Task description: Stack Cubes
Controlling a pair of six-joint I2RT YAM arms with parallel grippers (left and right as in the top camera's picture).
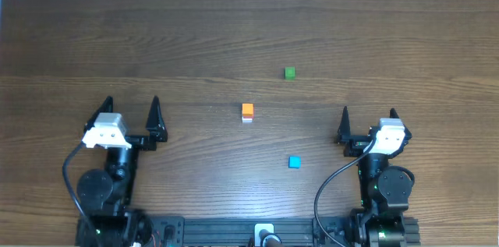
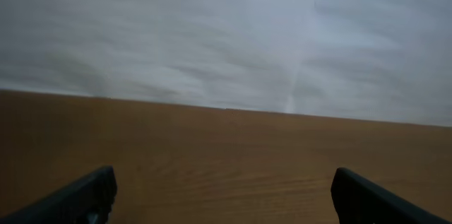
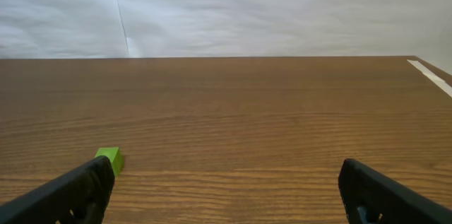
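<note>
- Left gripper (image 1: 131, 100) is standing at the left of the wooden table (image 1: 234, 13), close to its arm's base. Its dark fingers (image 2: 85, 199) are spreading wide apart and pinching nothing, with only bare wood lying between them.
- Orange cube (image 1: 247, 108) is sitting squarely on a white cube (image 1: 247, 118) near the table's middle. The two are touching and forming a small two-tier stack, and only a thin strip of the white one is showing under the orange top.
- Green cube (image 1: 290, 73) is lying alone, right of the stack and farther from the arms, well apart from the other cubes. It is small and bright, and in the right wrist view it is resting flat on the wood just beyond one finger.
- Blue cube (image 1: 294, 162) is lying by itself, nearer the arms' bases, between the stack and the right arm.
- Right gripper (image 1: 369, 111) is standing at the table's right, its fingers also spreading wide and gripping nothing.
</note>
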